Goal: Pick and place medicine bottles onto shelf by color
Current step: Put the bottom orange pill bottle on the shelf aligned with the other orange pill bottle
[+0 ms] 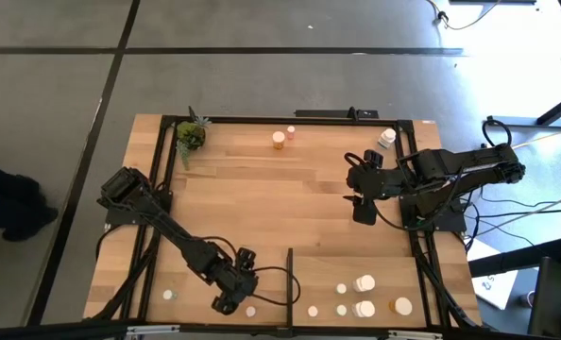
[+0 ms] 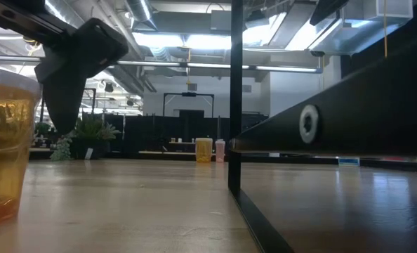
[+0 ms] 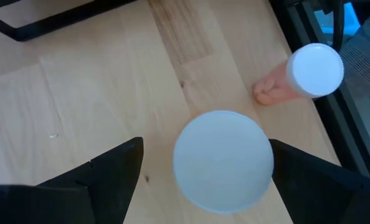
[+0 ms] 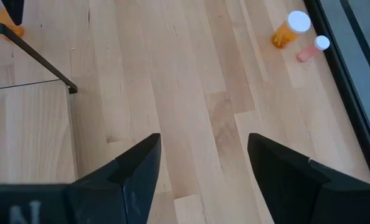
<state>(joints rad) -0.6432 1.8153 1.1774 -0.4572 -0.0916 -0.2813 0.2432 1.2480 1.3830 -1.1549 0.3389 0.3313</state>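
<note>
My left gripper [image 1: 229, 298] hangs open at the table's near edge, left of the shelf [image 1: 403, 269]. In the left wrist view, its fingers [image 3: 119, 168] stand on either side of a white bottle cap [image 3: 222, 160]. The low view shows this bottle's amber body [image 2: 5, 147] standing on the table under the gripper [image 2: 68, 77]. I cannot tell whether a finger touches it. A small pinkish bottle [image 3: 309, 71] stands beside it. My right gripper [image 1: 364, 213] is open and empty over the table's right middle. Several white-capped bottles [image 1: 364, 283] stand on the shelf.
An orange bottle [image 1: 279, 140], a pink one [image 1: 291, 131] and a white one [image 1: 386, 138] stand near the far edge. A small bottle [image 1: 168, 295] stands near left. A potted plant [image 1: 191, 137] is far left. The shelf's black strip [image 1: 290, 279] rises beside my left gripper.
</note>
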